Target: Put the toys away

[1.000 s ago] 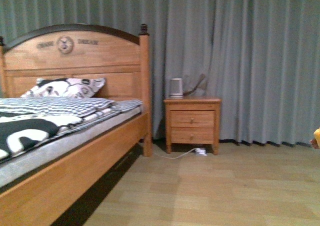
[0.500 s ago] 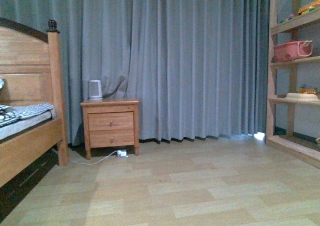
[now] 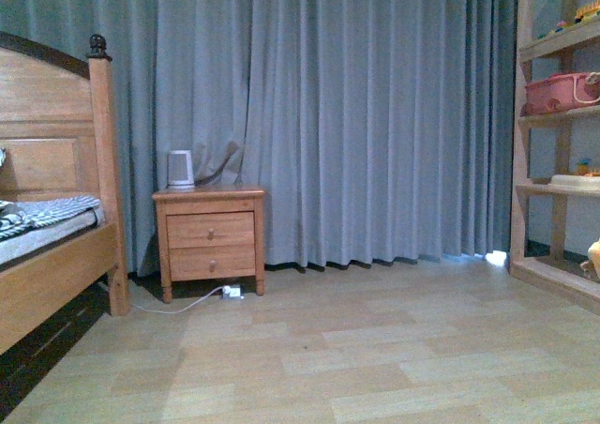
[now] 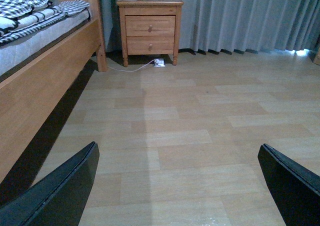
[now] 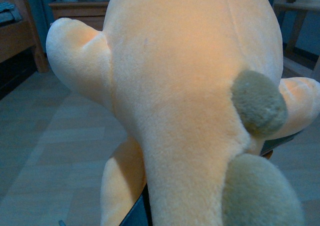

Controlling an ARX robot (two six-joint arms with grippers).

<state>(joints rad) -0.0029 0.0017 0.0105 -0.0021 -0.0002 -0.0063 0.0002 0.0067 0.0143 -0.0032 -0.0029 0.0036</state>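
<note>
**A:** What is the right hand (image 5: 207,181) doing?

**B:** It is closed on the plush toy (image 5: 185,71), which hangs clear of the floor (image 3: 375,349) and fills that wrist's view. Only slivers of dark finger show beneath the fur, so I cannot tell how deep the hold goes. It may be pinching only loose pile.

**A:** And the left hand (image 4: 177,151)?

**B:** It is spread wide and holds nothing, low over bare boards.

**A:** So what could go wrong?

**B:** A shallow pinch on soft fur could slip, and the toy would drop short of the shelf (image 3: 553,185) on the right. The toy's bulk also blinds the right wrist camera, so placing it would depend on the front view, where only a yellow edge shows at the far right.

**A:** Anything further out?

**B:** A stubby limb could catch a shelf upright or nudge the pink basket (image 3: 561,94) — the shelves look partly filled already. The nightstand (image 3: 208,232) and the bed (image 3: 56,265) stand well apart to the left and pose no risk.
</note>
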